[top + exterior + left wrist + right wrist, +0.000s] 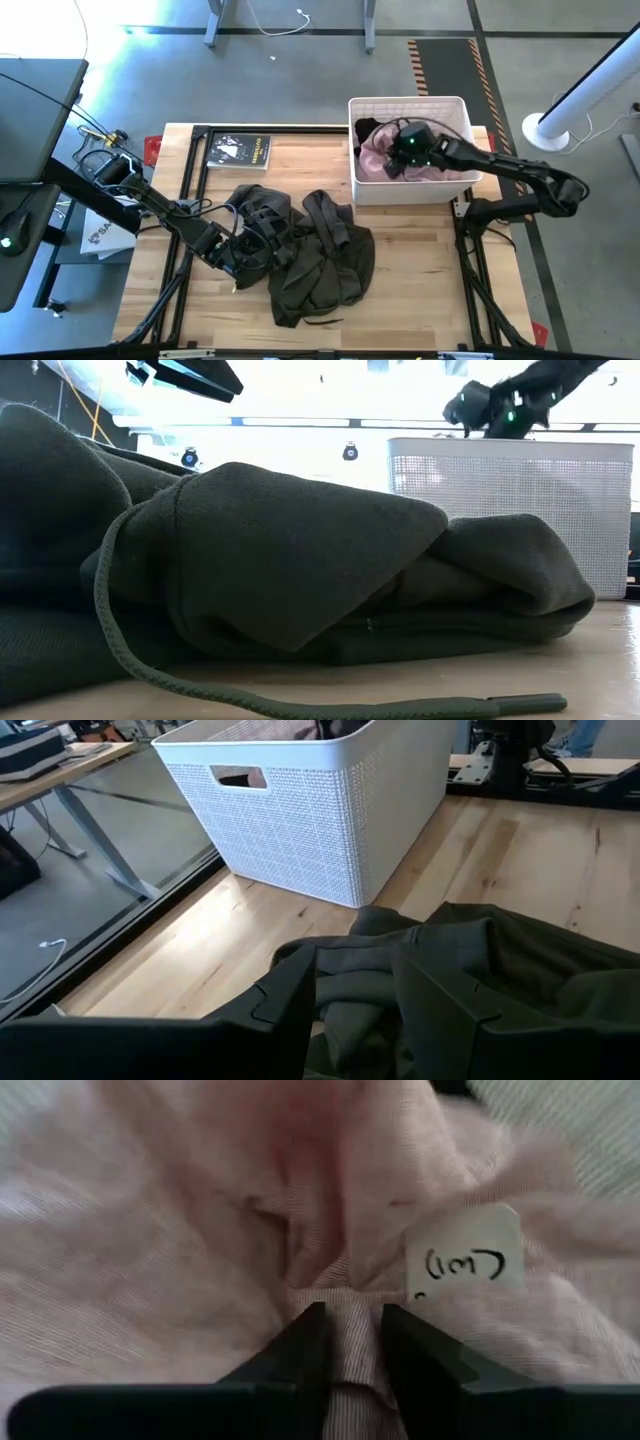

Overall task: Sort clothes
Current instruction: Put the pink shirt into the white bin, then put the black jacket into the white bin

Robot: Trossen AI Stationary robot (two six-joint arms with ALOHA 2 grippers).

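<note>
Dark jointed arms (510, 165), green lights

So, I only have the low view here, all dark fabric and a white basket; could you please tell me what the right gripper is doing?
Observer: The right gripper is down in the white basket, its fingers pinching a fold of the pale pink garment.
Operator: Is anything else in that basket?
Observer: Yes, some black fabric lies beside the pink.
Operator: And the left arm?
Observer: The left gripper is open, above the dark olive garment on the table.
</note>
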